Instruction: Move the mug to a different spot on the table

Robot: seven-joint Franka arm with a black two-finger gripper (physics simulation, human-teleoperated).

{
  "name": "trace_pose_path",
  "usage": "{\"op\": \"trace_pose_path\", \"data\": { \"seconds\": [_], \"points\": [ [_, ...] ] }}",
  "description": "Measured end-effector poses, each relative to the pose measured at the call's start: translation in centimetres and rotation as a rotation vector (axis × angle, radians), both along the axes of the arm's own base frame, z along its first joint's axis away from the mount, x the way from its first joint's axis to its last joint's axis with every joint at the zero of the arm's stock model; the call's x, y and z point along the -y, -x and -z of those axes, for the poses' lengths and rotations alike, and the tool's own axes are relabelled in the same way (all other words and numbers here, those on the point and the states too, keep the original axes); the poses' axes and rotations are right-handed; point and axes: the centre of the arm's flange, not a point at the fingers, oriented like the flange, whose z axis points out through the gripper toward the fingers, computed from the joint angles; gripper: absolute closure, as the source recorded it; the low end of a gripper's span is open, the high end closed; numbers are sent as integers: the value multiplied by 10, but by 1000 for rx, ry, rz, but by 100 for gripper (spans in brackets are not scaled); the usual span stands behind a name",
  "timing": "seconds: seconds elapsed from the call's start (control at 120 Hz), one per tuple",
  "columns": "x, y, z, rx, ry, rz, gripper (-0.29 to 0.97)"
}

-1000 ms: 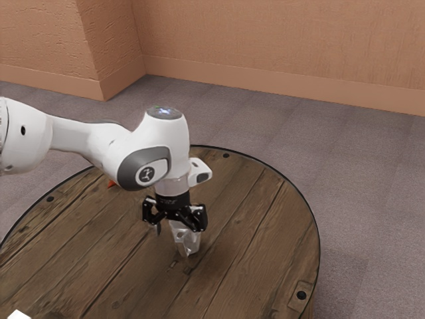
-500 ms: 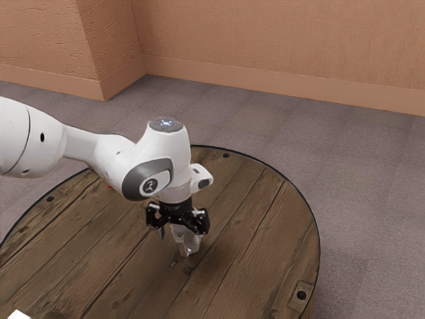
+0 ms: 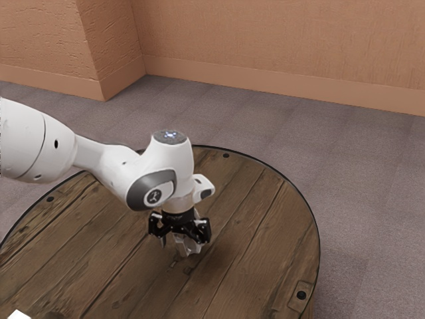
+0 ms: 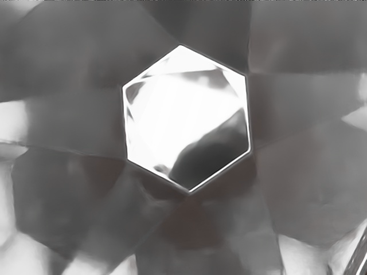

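Weathered brown planks make up the round table (image 3: 259,219), ringed by a dark rim with a bolt head (image 3: 302,294) near its edge at the exterior view's lower right. My white arm (image 3: 113,169) comes in from the exterior view's left and bends straight down over the middle of the top.

The gripper (image 3: 183,242) is clamped on the mug (image 3: 190,250), a pale, silvery, faceted piece that sits upright between the black fingers, near the table's centre. Its base is right at the boards; I cannot tell whether it touches them or hangs just above. In the wrist view I look straight down into the mug (image 4: 186,123): a bright six-sided floor with grey facets rising around it.

The planks just beside the mug are bare. The only other things on the top are a small orange-red object toward the back left, behind my arm, and a small white object (image 3: 12,314) at the exterior view's lower left corner, well apart from the mug. Grey carpet (image 3: 358,173) surrounds the table, and a tan wall (image 3: 265,33) with a skirting board runs behind it.
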Motion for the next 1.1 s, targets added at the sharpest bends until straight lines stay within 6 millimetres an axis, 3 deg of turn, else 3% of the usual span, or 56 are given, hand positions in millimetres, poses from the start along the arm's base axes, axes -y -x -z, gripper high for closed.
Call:
{"op": "trace_pose_path", "data": {
  "seconds": [0.608,0.808,1.1],
  "points": [
    [-1,-2,-10,30,3,9,44],
    [-6,-8,-27,76,-35,47,54],
    [-49,-34,-51,255,-85,64,59]
  ]
}}
